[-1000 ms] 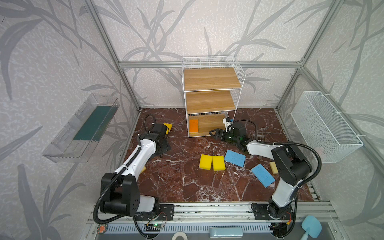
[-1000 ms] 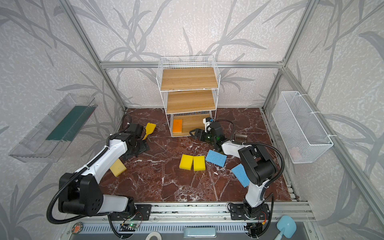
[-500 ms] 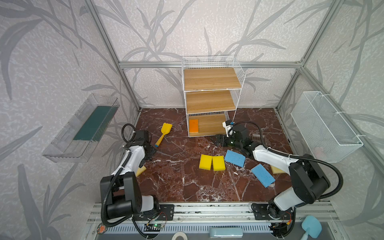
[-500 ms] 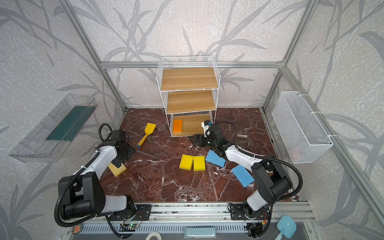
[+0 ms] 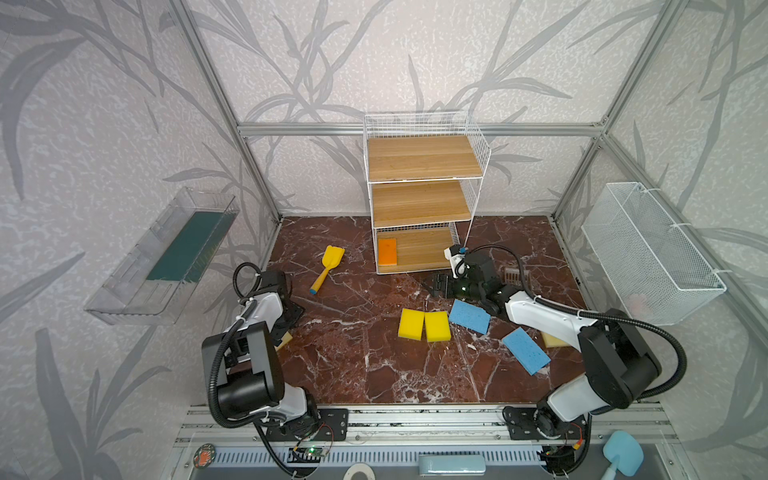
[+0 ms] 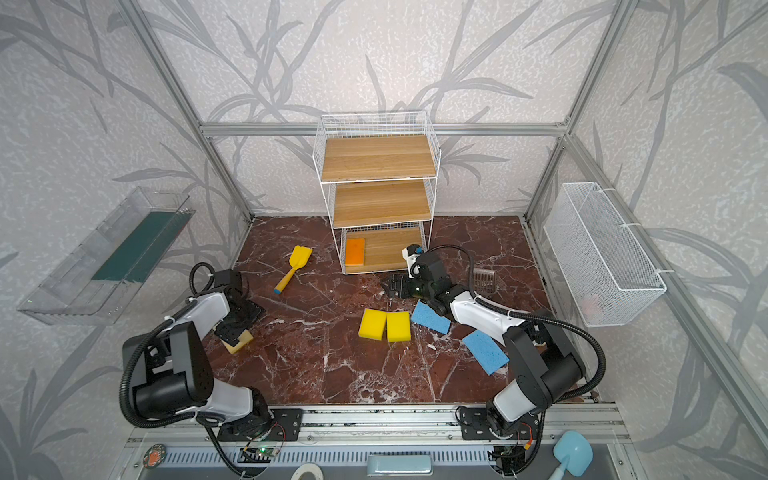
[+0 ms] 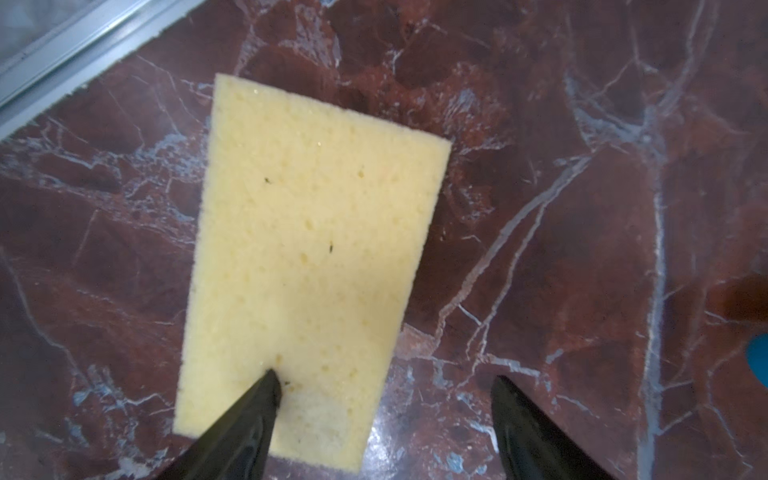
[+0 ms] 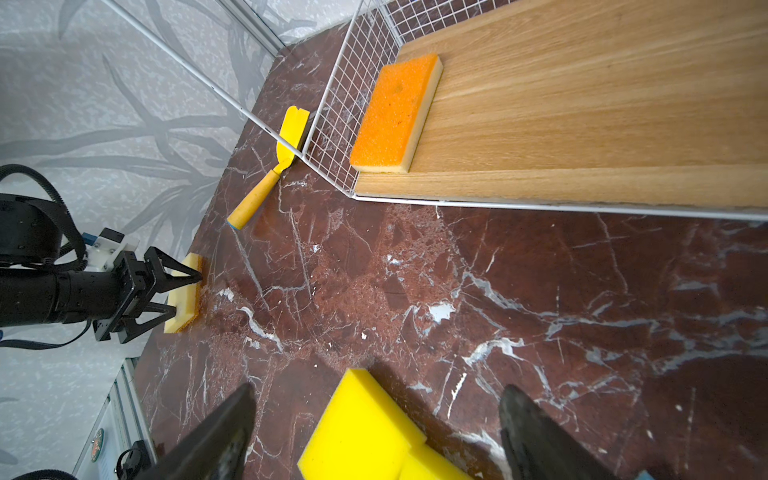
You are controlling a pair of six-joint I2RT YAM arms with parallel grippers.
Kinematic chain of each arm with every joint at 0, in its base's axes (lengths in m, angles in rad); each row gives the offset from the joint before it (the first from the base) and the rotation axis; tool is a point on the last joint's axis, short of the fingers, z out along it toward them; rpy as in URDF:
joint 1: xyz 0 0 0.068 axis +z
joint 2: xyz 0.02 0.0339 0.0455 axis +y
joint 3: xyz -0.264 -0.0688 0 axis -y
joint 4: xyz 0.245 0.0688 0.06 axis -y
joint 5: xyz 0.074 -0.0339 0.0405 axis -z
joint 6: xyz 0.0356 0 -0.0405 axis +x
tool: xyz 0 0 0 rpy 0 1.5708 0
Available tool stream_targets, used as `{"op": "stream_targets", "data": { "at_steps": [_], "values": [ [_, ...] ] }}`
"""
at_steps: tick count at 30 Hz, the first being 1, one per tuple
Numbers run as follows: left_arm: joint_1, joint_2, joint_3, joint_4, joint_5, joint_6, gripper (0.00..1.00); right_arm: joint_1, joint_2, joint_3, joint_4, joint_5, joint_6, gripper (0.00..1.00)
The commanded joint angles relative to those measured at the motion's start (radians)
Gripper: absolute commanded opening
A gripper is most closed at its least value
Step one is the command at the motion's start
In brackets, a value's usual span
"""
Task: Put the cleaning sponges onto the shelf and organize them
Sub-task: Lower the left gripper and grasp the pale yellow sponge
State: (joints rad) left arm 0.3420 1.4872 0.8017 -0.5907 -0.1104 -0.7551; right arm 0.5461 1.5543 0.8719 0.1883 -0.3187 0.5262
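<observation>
The shelf (image 5: 424, 160) stands at the back with one orange sponge (image 5: 387, 251) on its bottom board. Two yellow sponges (image 5: 411, 324) (image 5: 437, 326) and two blue sponges (image 5: 469, 316) (image 5: 525, 351) lie on the floor. A beige sponge (image 5: 552, 341) is half hidden behind the right arm. My left gripper (image 7: 384, 378) is open, low over another beige-up sponge (image 7: 311, 249) by the left wall. One finger (image 7: 266, 390) rests on its face, the other is over bare floor. My right gripper (image 8: 379, 390) hangs open and empty above a yellow sponge (image 8: 357, 428), in front of the shelf (image 8: 582, 104).
A yellow toy shovel (image 5: 328, 266) lies left of the shelf. A brown slotted scoop (image 5: 515, 274) sits behind the right arm. A white mesh basket (image 5: 648, 249) hangs on the right wall and a clear tray (image 5: 166, 257) on the left wall.
My left arm swung back from beside the shovel to the beige sponge at the left wall, and its jaws narrowed a little. My right gripper drew back slightly from the shelf's bottom tier.
</observation>
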Motion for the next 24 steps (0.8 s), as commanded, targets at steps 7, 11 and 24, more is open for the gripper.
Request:
{"op": "stream_targets", "data": {
  "at_steps": [7, 11, 24],
  "values": [
    [0.024, 0.053, 0.022, -0.014, 0.01, 0.025, 0.58, -0.043, 0.0, -0.004, 0.022, -0.052, 0.007, 0.9],
    [0.023, 0.047, 0.019, -0.018, 0.027, 0.032, 0.43, -0.058, 0.0, -0.002, 0.037, -0.056, 0.018, 0.89],
    [0.009, -0.237, -0.069, -0.075, 0.097, 0.056, 0.0, -0.057, -0.011, -0.017, 0.085, -0.106, 0.079, 0.89]
  ]
}}
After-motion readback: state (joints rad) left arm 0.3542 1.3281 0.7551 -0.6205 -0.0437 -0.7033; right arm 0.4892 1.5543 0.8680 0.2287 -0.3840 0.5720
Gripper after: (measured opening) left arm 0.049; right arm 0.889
